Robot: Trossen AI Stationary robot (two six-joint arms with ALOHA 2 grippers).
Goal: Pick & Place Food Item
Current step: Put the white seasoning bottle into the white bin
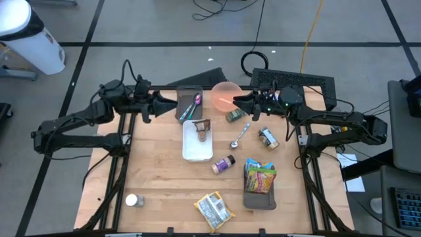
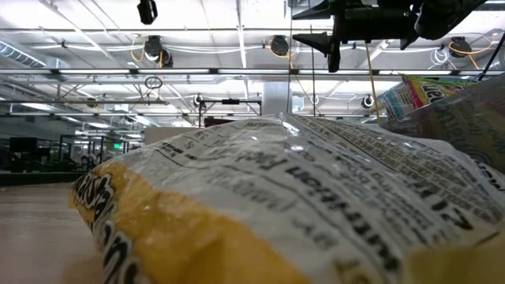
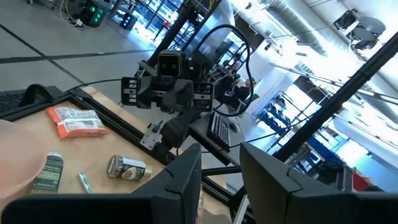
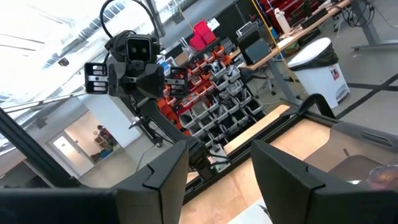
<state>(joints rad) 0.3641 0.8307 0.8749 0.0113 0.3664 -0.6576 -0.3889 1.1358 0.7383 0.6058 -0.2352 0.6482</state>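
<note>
Food items lie about the wooden table: a yellow chip bag near the front edge, which fills the low view, a colourful snack bag lying on a dark tray, two cans, and a brown item lying in a white tray. My left gripper hangs open above the table's far left, pointing level toward the right. My right gripper faces it from the far right, over the pink bowl, also open. Nothing is between either pair of fingers.
A dark tray holding a purple spoon stands at the far edge between the grippers. A metal spoon, a spice bottle and a small white jar lie on the table. A keyboard sits beyond the front right corner.
</note>
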